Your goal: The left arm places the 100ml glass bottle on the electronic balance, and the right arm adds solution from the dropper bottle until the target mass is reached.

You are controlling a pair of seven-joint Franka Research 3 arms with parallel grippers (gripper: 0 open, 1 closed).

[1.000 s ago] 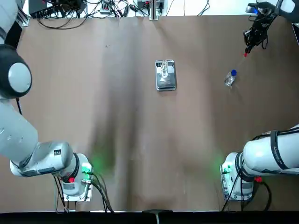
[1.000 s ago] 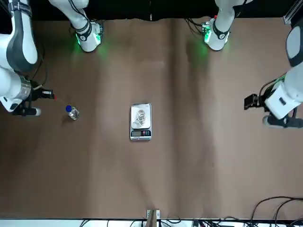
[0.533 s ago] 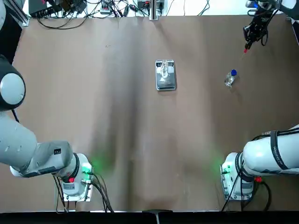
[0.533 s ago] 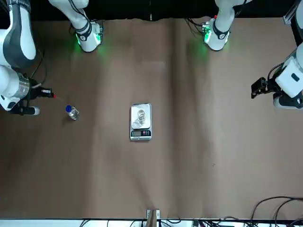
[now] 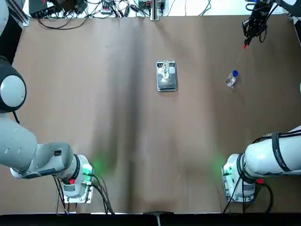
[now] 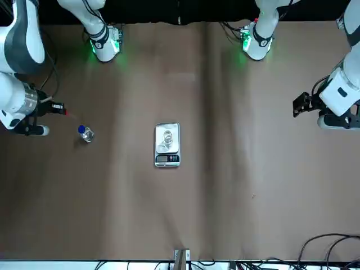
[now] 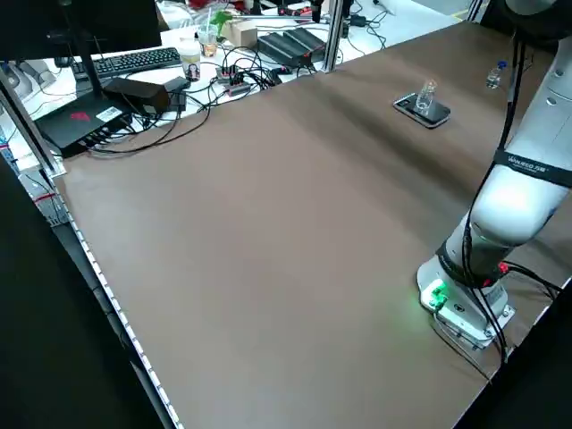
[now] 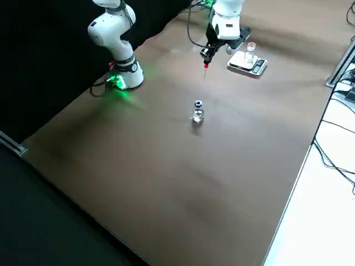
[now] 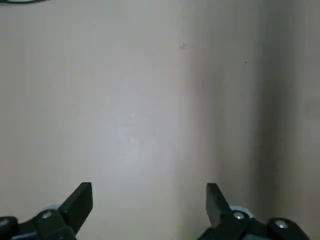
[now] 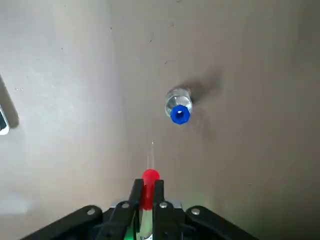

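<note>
The electronic balance (image 5: 166, 76) lies at the table's middle, far half, with the 100ml glass bottle (image 5: 165, 70) upright on its plate. The dropper bottle (image 5: 231, 79) stands uncapped to the right, blue collar up (image 10: 179, 113). Its red-topped dropper (image 10: 149, 176) is out of the bottle, and my right gripper (image 10: 147, 188) is shut on it, held high beyond the bottle near the far right corner (image 5: 252, 27). The glass pipette points down. My left gripper (image 9: 149, 200) is open over bare table, far off at the left (image 6: 301, 104).
Cables and electronics (image 5: 94, 7) line the table's far edge. A keyboard and boxes (image 7: 134, 63) sit beyond it. Both arm bases (image 5: 77, 181) stand with green lights at the near edge. Bare brown table lies between the balance and the bases.
My right gripper has carried the dropper farther from the dropper bottle, toward the far edge. The left gripper has drawn back a little toward the robot's side, away from the balance.
</note>
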